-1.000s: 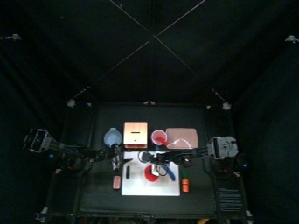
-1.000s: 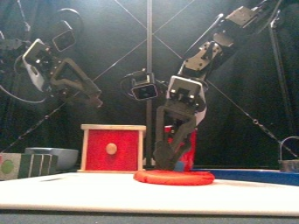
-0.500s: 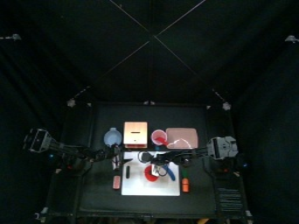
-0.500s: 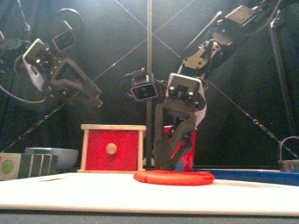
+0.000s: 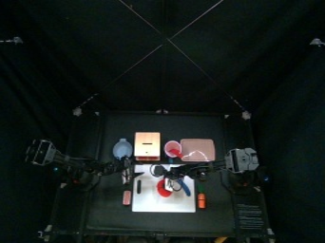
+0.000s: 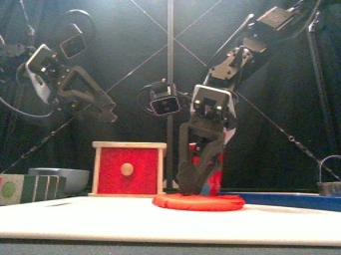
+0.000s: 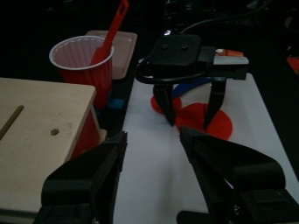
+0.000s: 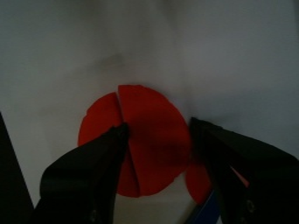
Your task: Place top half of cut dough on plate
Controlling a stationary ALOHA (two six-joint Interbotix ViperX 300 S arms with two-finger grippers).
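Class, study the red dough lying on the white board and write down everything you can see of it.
The flat, bright red disc of soft dough lies flat on the white cutting board. It looks smooth and matte. A straight cut line crosses it, dividing it into two pieces that lie together. The right gripper stands over it, jaws open, one at the cut, the other at the larger piece's outer edge; whether they touch the dough cannot be told.

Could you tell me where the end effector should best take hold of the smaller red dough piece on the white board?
Probably across its width, from straight above. The smaller piece of cut dough lies flat, split by a cut from the larger piece, so only its edges offer purchase. The right end effector already hangs open over the dough.
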